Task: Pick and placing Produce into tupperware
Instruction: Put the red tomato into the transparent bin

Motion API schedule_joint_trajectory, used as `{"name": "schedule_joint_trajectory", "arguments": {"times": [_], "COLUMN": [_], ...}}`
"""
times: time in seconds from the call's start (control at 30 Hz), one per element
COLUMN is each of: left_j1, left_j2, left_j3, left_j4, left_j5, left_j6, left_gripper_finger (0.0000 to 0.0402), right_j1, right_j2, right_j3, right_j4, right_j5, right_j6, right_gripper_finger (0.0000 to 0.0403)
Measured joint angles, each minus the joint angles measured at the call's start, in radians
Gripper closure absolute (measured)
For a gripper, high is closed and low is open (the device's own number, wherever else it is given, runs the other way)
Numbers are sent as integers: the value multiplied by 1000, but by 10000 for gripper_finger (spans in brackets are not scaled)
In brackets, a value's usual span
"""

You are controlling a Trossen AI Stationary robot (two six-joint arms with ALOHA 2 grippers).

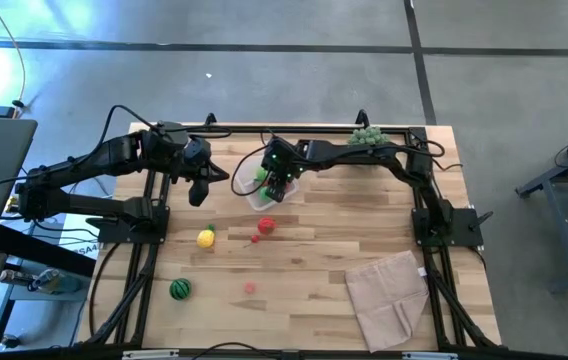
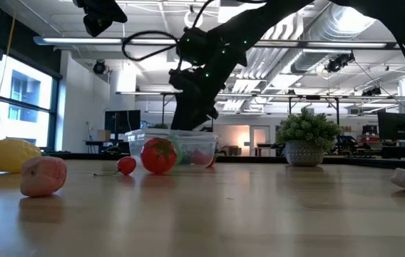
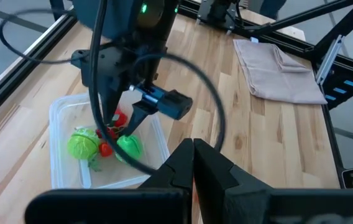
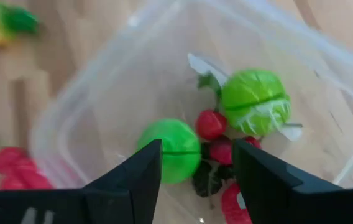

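Observation:
The clear tupperware (image 1: 264, 196) sits on the table's far middle, and also shows in the right wrist view (image 4: 83, 106). In it lie a bright green round (image 4: 171, 149), a leafy green ball (image 4: 255, 101) and small red berries (image 4: 212, 123). My right gripper (image 4: 198, 158) hangs open just above the tub's inside (image 1: 278, 187) and touches nothing. On the table lie the red tomato (image 1: 266, 226), tiny berries (image 1: 255, 238), yellow pineapple (image 1: 206, 237), striped melon (image 1: 180, 289) and a pink fruit (image 1: 250, 288). My left gripper (image 1: 201, 187) hovers shut, left of the tub.
A beige folded cloth (image 1: 389, 297) lies at the near right. The spiky pale-green plant ball (image 1: 367, 137) stands in its pot at the far edge. Black frame rails run along the table's sides. Bare wood lies between the loose fruits and the cloth.

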Motion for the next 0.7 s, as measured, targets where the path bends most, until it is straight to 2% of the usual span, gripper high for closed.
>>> {"name": "schedule_joint_trajectory", "arguments": {"times": [0.17,0.47,0.57,0.7], "left_j1": [0,0,0,0], "left_j2": [0,0,0,0], "left_j3": [0,0,0,0], "left_j4": [0,0,0,0], "left_j5": [0,0,0,0], "left_j6": [0,0,0,0], "left_gripper_finger": [401,401,401,401], "right_j1": [8,110,141,189], "right_j2": [-74,-217,-299,-415], "right_j3": [0,-27,-170,-493], "right_j4": [5,48,228,654], "right_j5": [-42,122,137,158], "right_j6": [30,-1,11,63], "right_gripper_finger": [217,217,217,217]}}
